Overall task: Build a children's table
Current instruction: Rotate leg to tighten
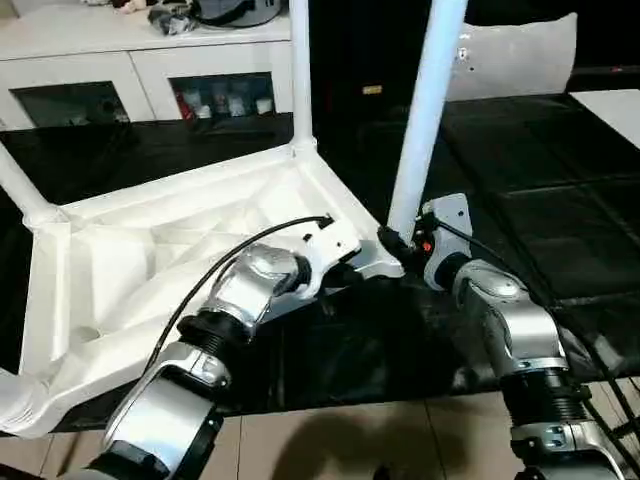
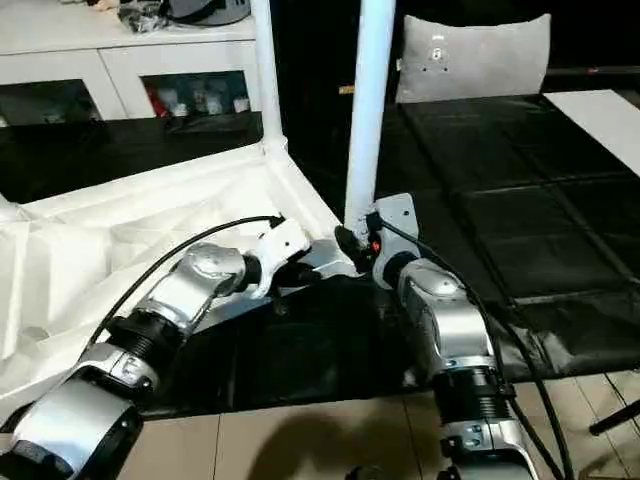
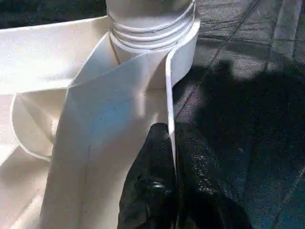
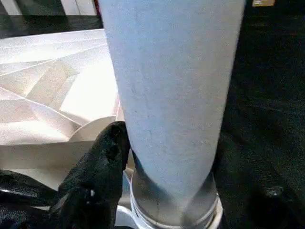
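The children's table lies upside down on a black mat, its ribbed white top [image 1: 150, 240] facing up. White legs stand in the corner sockets, at both far corners [image 1: 300, 70] and at the near right corner [image 1: 425, 110]. My left gripper [image 3: 171, 138] is shut on the top's thin rim [image 3: 169, 86], just below that near right socket [image 3: 152, 19]. My right gripper [image 4: 190, 162] is open and straddles the base of the near right leg [image 4: 171, 86]. One finger [image 4: 112, 148] touches the leg. The other stands a little off it.
The black mat [image 1: 540, 200] stretches to the right and back. A white cabinet [image 1: 130, 60] with glass doors runs along the back left, and a white cushion [image 1: 520, 55] leans at the back right. Tiled floor [image 1: 330, 440] lies in front of the mat.
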Available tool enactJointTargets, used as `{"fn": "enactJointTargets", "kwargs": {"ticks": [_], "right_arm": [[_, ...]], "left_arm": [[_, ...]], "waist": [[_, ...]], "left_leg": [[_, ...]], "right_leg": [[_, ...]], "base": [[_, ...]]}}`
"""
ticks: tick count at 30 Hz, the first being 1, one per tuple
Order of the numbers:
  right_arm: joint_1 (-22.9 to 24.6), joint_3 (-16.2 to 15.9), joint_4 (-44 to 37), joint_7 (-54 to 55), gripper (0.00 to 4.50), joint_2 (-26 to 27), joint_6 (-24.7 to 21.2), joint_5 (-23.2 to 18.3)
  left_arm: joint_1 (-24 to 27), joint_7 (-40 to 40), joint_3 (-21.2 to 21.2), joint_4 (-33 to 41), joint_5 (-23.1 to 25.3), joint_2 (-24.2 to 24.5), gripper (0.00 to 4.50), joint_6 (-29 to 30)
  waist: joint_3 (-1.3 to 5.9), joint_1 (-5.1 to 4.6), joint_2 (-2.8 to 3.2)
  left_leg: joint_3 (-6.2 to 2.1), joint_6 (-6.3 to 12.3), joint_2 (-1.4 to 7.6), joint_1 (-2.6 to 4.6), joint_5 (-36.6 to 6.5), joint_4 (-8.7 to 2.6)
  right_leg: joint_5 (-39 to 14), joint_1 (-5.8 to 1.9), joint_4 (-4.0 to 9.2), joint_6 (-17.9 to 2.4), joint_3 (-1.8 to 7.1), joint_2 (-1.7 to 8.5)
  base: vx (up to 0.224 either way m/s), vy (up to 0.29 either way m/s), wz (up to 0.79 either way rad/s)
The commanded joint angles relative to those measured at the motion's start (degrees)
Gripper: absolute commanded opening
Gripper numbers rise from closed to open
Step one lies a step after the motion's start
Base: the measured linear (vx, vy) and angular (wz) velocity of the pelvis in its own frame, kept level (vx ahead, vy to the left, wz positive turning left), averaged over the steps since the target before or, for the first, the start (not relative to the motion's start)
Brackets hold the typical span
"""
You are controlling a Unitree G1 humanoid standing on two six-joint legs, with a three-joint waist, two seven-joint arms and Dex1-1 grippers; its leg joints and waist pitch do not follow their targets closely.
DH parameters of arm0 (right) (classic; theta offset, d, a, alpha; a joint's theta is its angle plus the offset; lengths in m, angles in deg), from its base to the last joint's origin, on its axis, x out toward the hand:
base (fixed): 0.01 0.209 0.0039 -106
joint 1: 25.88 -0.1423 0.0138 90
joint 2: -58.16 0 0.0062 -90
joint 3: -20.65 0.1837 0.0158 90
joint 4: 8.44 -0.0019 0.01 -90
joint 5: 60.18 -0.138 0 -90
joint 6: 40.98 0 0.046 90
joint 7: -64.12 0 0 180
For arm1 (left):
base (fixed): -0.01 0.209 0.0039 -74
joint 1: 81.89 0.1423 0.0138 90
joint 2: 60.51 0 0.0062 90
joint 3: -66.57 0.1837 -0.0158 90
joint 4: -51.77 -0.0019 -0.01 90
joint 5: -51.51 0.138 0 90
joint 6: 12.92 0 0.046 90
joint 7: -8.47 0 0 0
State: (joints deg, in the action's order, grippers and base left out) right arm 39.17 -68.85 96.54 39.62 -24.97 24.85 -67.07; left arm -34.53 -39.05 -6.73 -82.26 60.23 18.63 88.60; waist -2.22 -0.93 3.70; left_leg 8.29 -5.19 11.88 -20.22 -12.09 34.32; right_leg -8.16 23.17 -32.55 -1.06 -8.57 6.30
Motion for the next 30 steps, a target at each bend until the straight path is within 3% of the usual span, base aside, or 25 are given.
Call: {"fn": "enactJointTargets", "kwargs": {"ticks": [1,6,13,16,23,24,25,28,30], "right_arm": [[0.73,-3.01,-0.45,-4.15,3.11,0.0,1.35,-1.26],[3.13,-1.68,-3.34,-13.64,3.56,-5.65,3.18,-4.71],[5.12,-3.18,-4.65,-24.86,3.97,-13.44,4.17,-5.48],[5.67,-4.81,-5.32,-30.83,4.35,-17.61,3.44,-6.3],[6.19,-7.66,-5.57,-42.81,4.35,-23.48,4.38,-7.61],[6.13,-7.79,-5.37,-44.71,4.08,-23.95,5.05,-8.19],[6.09,-7.98,-5.22,-46.12,4.01,-24.27,5.48,-8.64],[6.27,-9.29,-5.46,-49.35,3.96,-25.22,5.35,-9.66],[6.48,-9.74,-5.91,-50.47,3.57,-25.45,5.24,-10.04]], "left_arm": [[-0.91,-1.4,1.68,1.3,-0.03,-0.7,0.0,-2.23],[0.04,-4.85,2.21,-0.03,0.32,2.34,0.0,-6.25],[0.91,-11.98,3.83,-1.23,0.07,5.87,0.0,-13.78],[0.71,-14.62,5.08,-2.11,0.71,7.6,0.0,-16.65],[1.62,-26.3,7.66,-0.84,-0.52,10.56,0.0,-23.33],[1.84,-28.2,8.32,-0.48,-0.66,11.1,0.0,-24.46],[1.98,-29.46,8.82,-0.26,-0.74,11.46,0.0,-25.21],[2.6,-33.18,9.93,0.91,-1.63,12.16,0.0,-26.45],[2.94,-34.99,10.22,1.65,-2.25,12.42,0.0,-26.65]], "waist": [[3.95,0.51,-0.89],[3.9,1.18,-0.73],[3.78,2.12,-1.01],[3.68,2.61,-0.97],[3.87,3.92,-1.15],[3.88,4.05,-1.1],[3.87,4.35,-1.31],[3.86,5.04,-1.18],[3.82,5.49,-1.19]], "left_leg": [[0.63,6.79,0.13,-1.06,-6.75,-3.49],[0.66,7.67,0.22,-0.99,-7.43,-3.49],[0.73,7.23,0.39,-0.84,-9.0,-3.63],[0.78,6.94,0.53,-0.65,-9.49,-3.7],[0.84,7.46,0.9,-0.68,-7.96,-3.64],[0.85,7.48,0.95,-0.6,-8.19,-3.65],[0.93,7.44,1.01,-0.54,-8.32,-3.66],[0.92,7.2,1.22,-0.44,-7.9,-3.74],[0.96,6.88,1.26,-0.35,-8.06,-3.81]], "right_leg": [[-15.19,-4.37,3.75,-10.03,2.59,1.99],[-15.47,-4.51,3.91,-9.77,2.71,2.03],[-18.22,-4.36,4.01,-9.11,2.75,2.1],[-19.32,-4.19,4.18,-8.88,2.84,2.12],[-16.15,-4.17,3.5,-10.15,3.01,2.22],[-16.33,-4.14,3.49,-10.28,2.99,2.26],[-16.67,-4.05,3.5,-10.31,3.05,2.31],[-16.31,-3.97,3.29,-10.64,3.17,2.34],[-16.85,-3.97,3.32,-10.48,3.26,2.4]], "base": [[0.0,0.0,0.0],[0.0,0.0,0.0],[0.0,0.0,0.0],[0.0,0.0,0.0],[0.0,0.0,0.0],[0.0,0.0,0.0],[0.0,0.0,0.0],[0.0,0.0,0.0],[0.0,0.0,0.0]]}}
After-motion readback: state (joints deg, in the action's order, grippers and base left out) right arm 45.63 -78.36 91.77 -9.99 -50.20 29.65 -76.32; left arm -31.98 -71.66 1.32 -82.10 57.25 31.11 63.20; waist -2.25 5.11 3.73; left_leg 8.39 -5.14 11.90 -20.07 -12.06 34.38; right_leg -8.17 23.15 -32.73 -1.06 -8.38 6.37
